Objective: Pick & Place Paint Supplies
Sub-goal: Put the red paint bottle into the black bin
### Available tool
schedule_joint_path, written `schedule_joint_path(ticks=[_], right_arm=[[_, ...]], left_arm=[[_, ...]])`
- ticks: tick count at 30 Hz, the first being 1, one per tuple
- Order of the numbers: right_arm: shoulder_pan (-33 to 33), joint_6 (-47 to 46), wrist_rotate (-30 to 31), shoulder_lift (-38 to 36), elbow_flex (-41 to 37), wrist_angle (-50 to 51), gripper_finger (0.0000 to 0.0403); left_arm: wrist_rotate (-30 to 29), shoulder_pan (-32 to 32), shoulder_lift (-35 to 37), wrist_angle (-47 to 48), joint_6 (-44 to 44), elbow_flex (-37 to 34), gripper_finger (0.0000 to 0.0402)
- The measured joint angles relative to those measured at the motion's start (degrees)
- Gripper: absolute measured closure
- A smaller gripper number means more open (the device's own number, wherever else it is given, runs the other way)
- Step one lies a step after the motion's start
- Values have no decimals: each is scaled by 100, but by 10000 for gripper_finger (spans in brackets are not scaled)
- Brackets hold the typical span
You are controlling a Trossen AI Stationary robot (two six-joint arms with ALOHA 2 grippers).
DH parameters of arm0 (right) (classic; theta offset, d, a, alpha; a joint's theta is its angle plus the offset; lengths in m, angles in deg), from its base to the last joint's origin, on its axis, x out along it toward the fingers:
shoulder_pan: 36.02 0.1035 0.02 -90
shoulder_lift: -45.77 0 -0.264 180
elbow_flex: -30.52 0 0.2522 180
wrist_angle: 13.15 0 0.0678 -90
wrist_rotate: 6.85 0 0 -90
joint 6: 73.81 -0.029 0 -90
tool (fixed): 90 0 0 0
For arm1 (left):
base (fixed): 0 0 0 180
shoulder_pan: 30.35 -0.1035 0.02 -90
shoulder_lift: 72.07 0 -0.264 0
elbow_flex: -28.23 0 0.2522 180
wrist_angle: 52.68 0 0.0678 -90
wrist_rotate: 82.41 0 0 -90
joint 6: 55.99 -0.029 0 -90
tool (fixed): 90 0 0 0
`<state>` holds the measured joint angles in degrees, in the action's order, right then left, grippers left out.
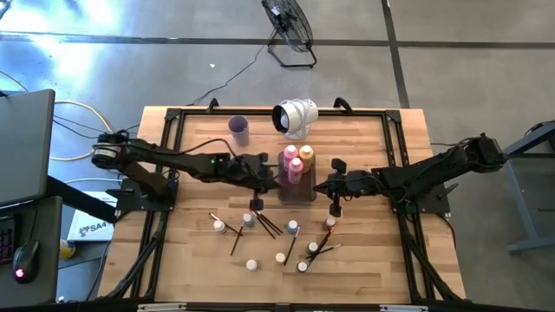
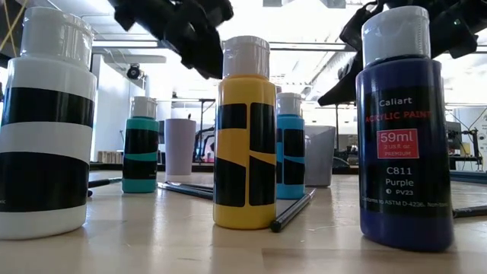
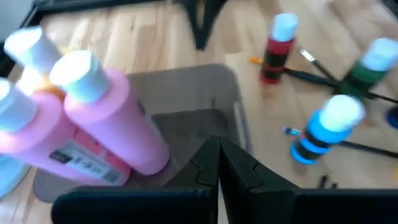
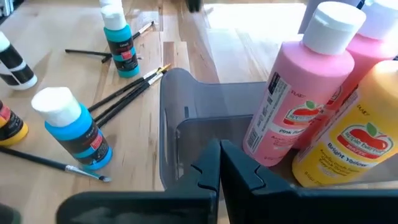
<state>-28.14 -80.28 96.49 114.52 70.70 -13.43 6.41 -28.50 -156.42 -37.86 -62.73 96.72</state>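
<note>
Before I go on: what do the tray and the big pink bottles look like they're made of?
Tray: likely hard clear plastic, smoky grey and glossy; the tabletop shows through its wall. Pink bottles: seemingly opaque plastic with a soft sheen, white caps, printed paper-like labels.

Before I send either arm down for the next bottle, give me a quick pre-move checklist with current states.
1. Left tool shut, nothing held: ok, open it before a pick.
2. Right tool shut, nothing held: ok, same.
3. Clear grey rectangular tray has free floor near both tools: ok.
4. Tall pink paint bottles and the yellow-orange bottle upright in the tray: ok.
5. Small white-capped paint bottles and thin dark-handled paintbrushes lie on the wooden table: not ok, unplaced.
6. Brushes crossing near bottles: cannot tell whether a pick is clear.
</note>
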Motion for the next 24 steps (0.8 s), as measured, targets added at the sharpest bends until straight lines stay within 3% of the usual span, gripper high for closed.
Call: schedule_joint_path(ticks=[7, 15, 24], right_arm=[[-3, -233, -28, -4, 257, 182, 401], [0, -235, -9, -4, 1108, 1716, 401], [0, -132, -8, -2, 1384, 1818, 401]], left_arm=[[-131, 402, 196, -192, -356, -374, 402], [-626, 495, 373, -455, -179, -883, 402], [-732, 495, 1409, -143, -454, -1188, 402]])
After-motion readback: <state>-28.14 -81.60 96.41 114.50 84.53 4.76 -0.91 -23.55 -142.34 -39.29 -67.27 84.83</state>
